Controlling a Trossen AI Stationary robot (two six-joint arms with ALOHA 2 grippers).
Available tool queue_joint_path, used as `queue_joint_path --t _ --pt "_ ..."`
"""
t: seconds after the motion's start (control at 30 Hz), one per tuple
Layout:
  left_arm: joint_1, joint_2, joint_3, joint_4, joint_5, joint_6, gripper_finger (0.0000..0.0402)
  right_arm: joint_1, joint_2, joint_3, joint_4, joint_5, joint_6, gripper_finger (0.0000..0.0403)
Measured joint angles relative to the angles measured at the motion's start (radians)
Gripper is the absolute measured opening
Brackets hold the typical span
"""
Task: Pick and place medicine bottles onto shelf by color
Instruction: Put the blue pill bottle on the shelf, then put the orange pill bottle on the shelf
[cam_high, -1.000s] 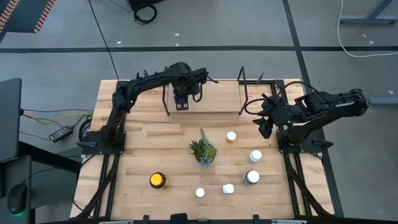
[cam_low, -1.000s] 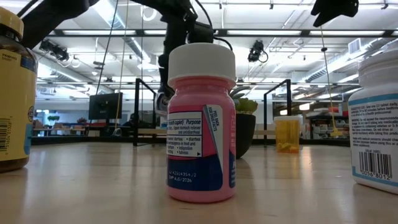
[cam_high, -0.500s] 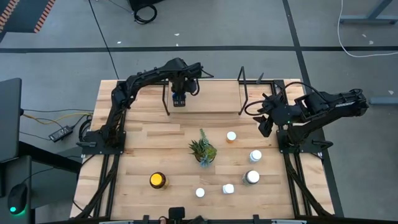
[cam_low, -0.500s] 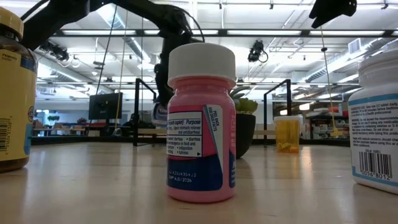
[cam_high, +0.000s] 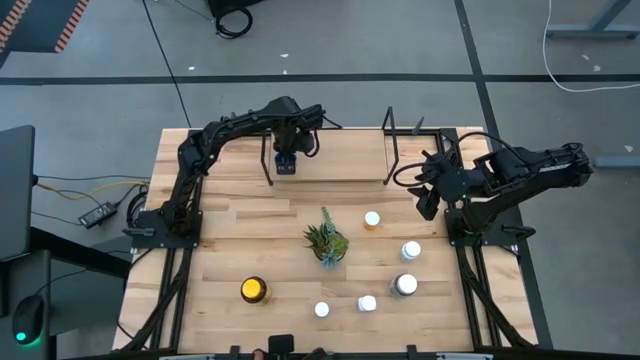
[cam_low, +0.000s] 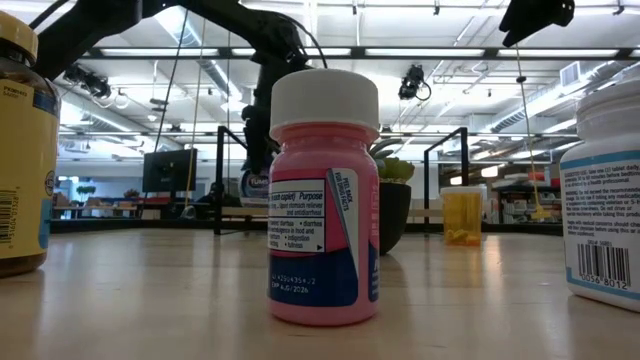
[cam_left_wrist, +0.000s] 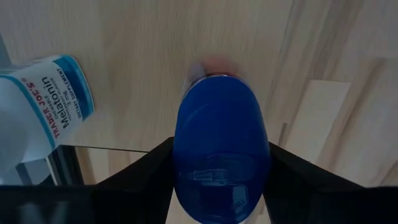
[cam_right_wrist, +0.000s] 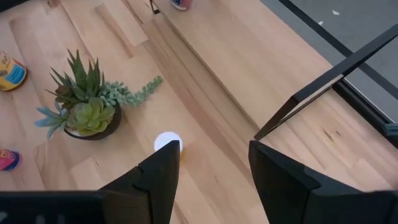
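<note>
While the left gripper (cam_left_wrist: 221, 186) clamps the blue round plastic bottle (cam_left_wrist: 221, 155) over the light-wood plank shelf (cam_high: 330, 160) at 11 o'clock, placing is in hand; next likely lower, release; right gripper (cam_right_wrist: 214, 171) waits wide at 3 o'clock

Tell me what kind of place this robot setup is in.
Probably a robotics lab or workshop in a large industrial-style room. The low view shows an open ceiling with strip lights and a monitor behind the wooden table; the high view shows concrete floor with cables.

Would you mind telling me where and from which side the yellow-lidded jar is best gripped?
Grip the yellow-lidded jar across its round body just below the lid, coming straight down from above. It stands upright and apart from the other bottles, so fingers probably fit either side; the left gripper is shut on the blue bottle.
</note>
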Motion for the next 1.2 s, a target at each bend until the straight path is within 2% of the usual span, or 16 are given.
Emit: queue_joint_path --t 0.2,0.57,0.87,1.2 --pt "-0.002 0.010 -0.006 -0.024 -0.020 -0.057 0.0239 0.000 0.000 0.000 0.000 0.000 0.000 0.0200" --pt "-0.004 -0.007 0.009 -0.084 -0.040 -0.075 0.0280 0.000 0.000 0.000 0.000 0.018 0.046 0.0200" --pt "-0.004 -0.010 0.176 -0.113 -0.057 -0.084 0.0300 0.000 0.000 0.000 0.000 0.018 0.049 0.0200" --pt "-0.086 -0.019 0.422 -0.129 -0.057 -0.237 0.0311 0.000 0.002 0.000 0.000 0.044 0.147 0.0200"
